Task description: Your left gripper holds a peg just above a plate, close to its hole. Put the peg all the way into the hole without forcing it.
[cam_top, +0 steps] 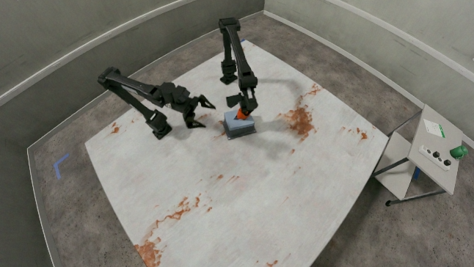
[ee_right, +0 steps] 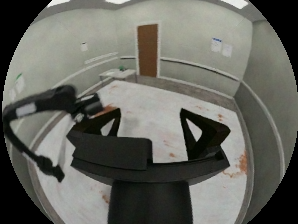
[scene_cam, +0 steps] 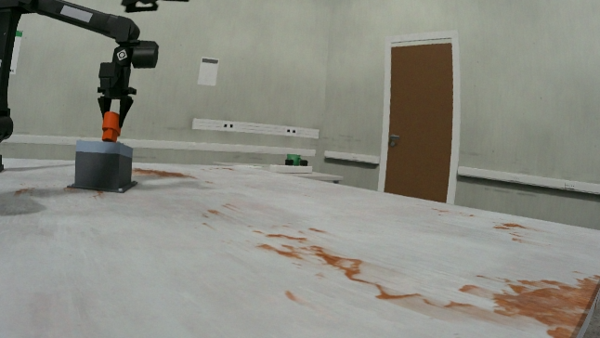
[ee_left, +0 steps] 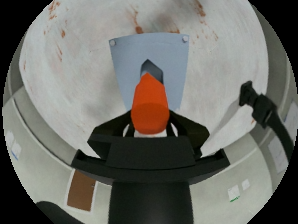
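An orange peg (cam_top: 242,114) (scene_cam: 110,124) (ee_left: 150,107) with a pointed side is held in my left gripper (scene_cam: 112,118) (ee_left: 150,110), which is shut on it. It leans slightly in the exterior view. Its lower end is at or just above the light blue plate (cam_top: 232,118) (scene_cam: 88,147) (ee_left: 122,55) on a dark block. In the left wrist view the dark hole (ee_left: 156,71) shows past the peg's pointed side; the peg hides the rest. Whether the tip touches the plate or is within the hole's edge, I cannot tell. My right gripper (cam_top: 210,117) (ee_right: 150,111) is open and empty, beside the block.
The dark block (scene_cam: 102,171) stands on a flange on the stained white table (cam_top: 257,183) (scene_cam: 186,260). The right arm reaches in close beside the block in the top view. A side trolley (cam_top: 440,147) stands off the table's edge.
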`<act>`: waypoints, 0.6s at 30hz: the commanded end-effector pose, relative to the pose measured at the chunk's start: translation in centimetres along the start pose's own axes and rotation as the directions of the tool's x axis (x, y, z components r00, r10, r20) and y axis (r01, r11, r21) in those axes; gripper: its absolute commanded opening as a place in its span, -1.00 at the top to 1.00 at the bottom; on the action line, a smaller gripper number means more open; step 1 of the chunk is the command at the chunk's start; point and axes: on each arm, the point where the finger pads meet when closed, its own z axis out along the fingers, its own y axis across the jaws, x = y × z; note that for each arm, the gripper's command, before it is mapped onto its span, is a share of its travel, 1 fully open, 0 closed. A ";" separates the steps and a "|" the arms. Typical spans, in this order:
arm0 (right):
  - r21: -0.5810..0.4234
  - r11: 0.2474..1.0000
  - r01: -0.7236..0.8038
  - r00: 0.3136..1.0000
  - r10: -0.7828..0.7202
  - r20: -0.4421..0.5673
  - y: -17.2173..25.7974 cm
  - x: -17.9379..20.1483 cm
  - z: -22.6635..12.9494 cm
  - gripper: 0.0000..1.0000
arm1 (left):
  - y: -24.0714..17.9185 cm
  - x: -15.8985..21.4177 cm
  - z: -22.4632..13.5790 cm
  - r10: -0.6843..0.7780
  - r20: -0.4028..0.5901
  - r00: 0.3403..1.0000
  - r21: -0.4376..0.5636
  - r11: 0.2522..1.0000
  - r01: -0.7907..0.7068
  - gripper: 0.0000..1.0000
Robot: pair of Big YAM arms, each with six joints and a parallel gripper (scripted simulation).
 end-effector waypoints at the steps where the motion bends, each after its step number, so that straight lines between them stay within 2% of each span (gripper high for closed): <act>1: -0.038 0.999 0.009 1.000 -0.009 0.013 3.1 0.2 -2.4 -1.00 | 0.7 0.0 -1.1 0.000 0.001 1.000 -0.030 1.000 0.000 0.08; 9: -0.307 0.951 0.042 0.998 -0.054 -0.028 12.0 7.6 -9.1 -1.00 | 0.8 0.0 -1.2 0.000 0.001 1.000 -0.033 0.999 0.000 0.08; 14: -0.393 0.918 0.053 0.997 -0.073 -0.036 14.2 10.3 -11.4 -1.00 | 0.9 0.0 -1.2 0.000 0.001 1.000 -0.035 0.999 0.000 0.08; 18: -0.408 0.912 0.055 0.996 -0.077 -0.037 14.6 10.8 -11.8 -1.00 | 0.9 0.0 -1.3 0.000 0.001 1.000 -0.036 0.999 0.000 0.08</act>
